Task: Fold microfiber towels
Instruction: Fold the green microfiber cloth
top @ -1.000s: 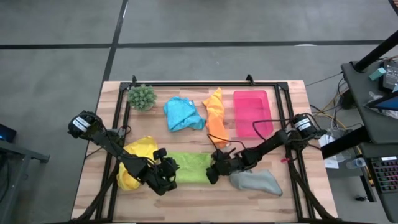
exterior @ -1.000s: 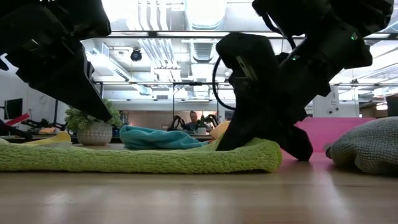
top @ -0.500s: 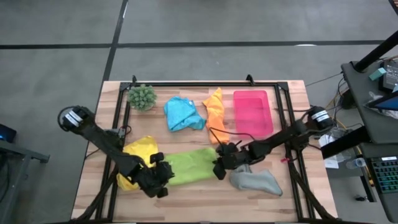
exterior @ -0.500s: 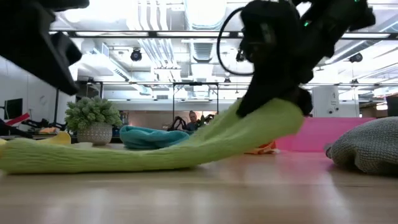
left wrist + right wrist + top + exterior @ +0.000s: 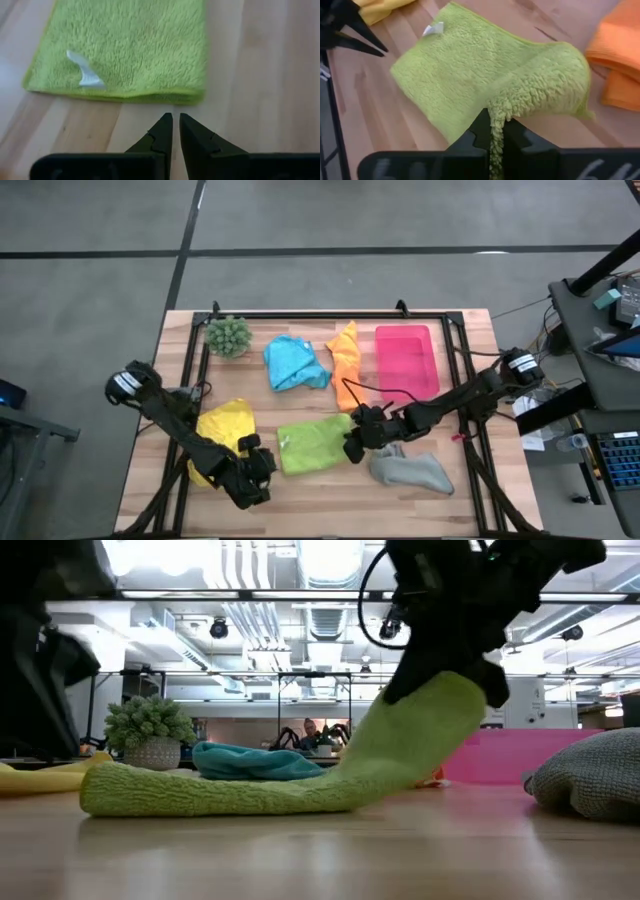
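The left gripper (image 5: 175, 120) has let go of the green towel (image 5: 313, 445) and backed off toward the table's (image 5: 470, 380) front edge, its fingers together and empty. The right gripper (image 5: 497, 131) stays clamped on the towel's right edge, lifted higher than before. The towel, mid-table near the front, now lies shorter, doubled. In the low view, the right gripper is seen pinching the raised towel.

Two dark, near-black jointed arms are seen, each built of slim links and bulkier rounded joints. A white striped label is carried at each base joint. Thin black cables are looped along the right arm. Each tool ends in two black, pointed, wedge-shaped fingers.
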